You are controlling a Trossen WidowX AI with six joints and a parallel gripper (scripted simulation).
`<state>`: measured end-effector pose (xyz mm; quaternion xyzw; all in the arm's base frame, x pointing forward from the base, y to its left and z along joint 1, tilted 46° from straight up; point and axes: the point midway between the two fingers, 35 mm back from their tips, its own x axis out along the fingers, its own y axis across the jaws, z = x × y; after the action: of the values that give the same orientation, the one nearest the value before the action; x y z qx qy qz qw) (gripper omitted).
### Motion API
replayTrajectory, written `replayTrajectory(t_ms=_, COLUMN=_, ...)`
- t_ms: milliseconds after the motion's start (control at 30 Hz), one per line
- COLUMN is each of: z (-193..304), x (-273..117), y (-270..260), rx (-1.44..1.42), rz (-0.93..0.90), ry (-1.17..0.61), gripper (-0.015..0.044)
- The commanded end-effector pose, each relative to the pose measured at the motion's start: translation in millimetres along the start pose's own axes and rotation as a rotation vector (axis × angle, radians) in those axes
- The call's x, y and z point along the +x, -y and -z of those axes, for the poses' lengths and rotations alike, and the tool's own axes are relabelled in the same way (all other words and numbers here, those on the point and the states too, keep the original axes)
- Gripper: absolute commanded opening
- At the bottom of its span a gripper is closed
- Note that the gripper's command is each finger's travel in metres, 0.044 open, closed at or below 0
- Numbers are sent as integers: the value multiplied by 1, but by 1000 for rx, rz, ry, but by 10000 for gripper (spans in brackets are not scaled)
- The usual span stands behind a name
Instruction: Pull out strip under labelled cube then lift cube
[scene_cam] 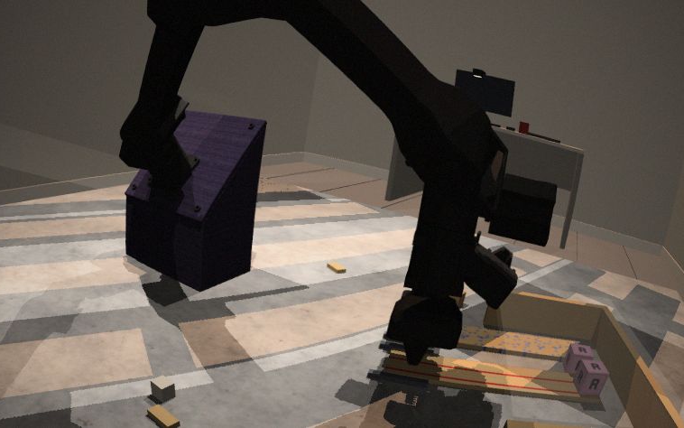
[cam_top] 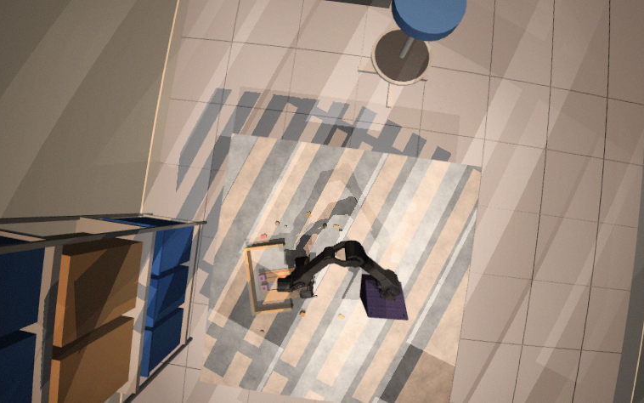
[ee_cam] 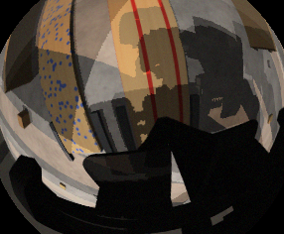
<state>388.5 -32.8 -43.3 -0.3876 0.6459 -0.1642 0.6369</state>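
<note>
The black gripper (cam_top: 309, 296) (scene_cam: 413, 361) (ee_cam: 162, 121), fingertips pressed together, reaches the red-lined wooden strip (scene_cam: 472, 373) (ee_cam: 152, 64). Pressing lightly and dragging straight should free it beneath the pink lettered cube (cam_top: 264, 287) (scene_cam: 591, 377).

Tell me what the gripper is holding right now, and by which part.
Nothing is held: the gripper is shut with its fingertips over the red-striped strip.

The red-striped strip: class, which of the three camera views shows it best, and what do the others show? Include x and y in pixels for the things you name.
The exterior view: both red lines and the pink cube at the far end of the red-striped strip (cam_top: 279, 273) (scene_cam: 520, 376) (ee_cam: 130, 50) show. Wrist: a wider stretch, no cube. Top: small, partly behind the arm.
</note>
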Motion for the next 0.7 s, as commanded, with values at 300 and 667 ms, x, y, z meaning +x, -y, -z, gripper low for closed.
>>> replayTrajectory(t_ms=300, z=13, x=2, y=0, rx=-1, rz=1, ry=-1, gripper=0)
replayTrajectory(t_ms=667, z=30, x=2, y=0, rx=-2, rz=1, ry=-1, gripper=0)
